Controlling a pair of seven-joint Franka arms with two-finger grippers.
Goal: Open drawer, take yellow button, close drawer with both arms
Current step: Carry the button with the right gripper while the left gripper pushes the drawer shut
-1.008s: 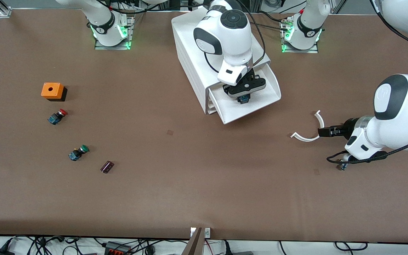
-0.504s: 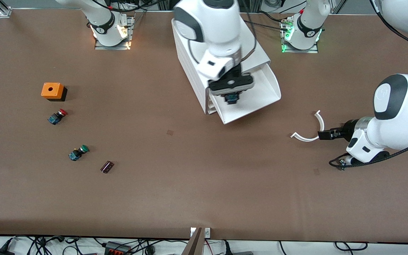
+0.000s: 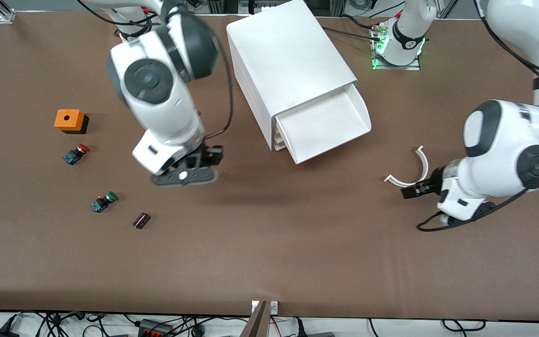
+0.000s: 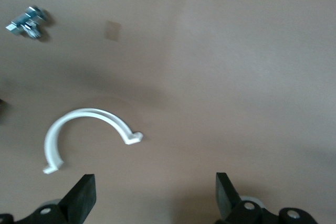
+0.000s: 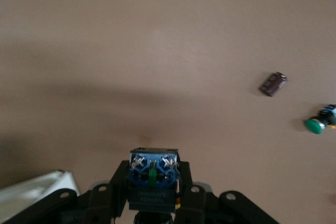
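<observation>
The top drawer of the white cabinet stands pulled out and holds nothing. My right gripper hangs over bare table beside the cabinet, toward the right arm's end. In the right wrist view the right gripper is shut on the button. Only the button's blue-and-black body shows and its cap is hidden. My left gripper is open and empty, well above the table toward the left arm's end. In the left wrist view the left gripper has its jaws wide apart.
A white curved clip lies by the left gripper, also in the left wrist view, with a small metal part. An orange box, a red-capped button, a green-capped button and a dark block lie toward the right arm's end.
My right gripper has lifted out of the drawer with the button and swung toward the right arm's end of the table. My left gripper has shifted slightly past the white clip.
</observation>
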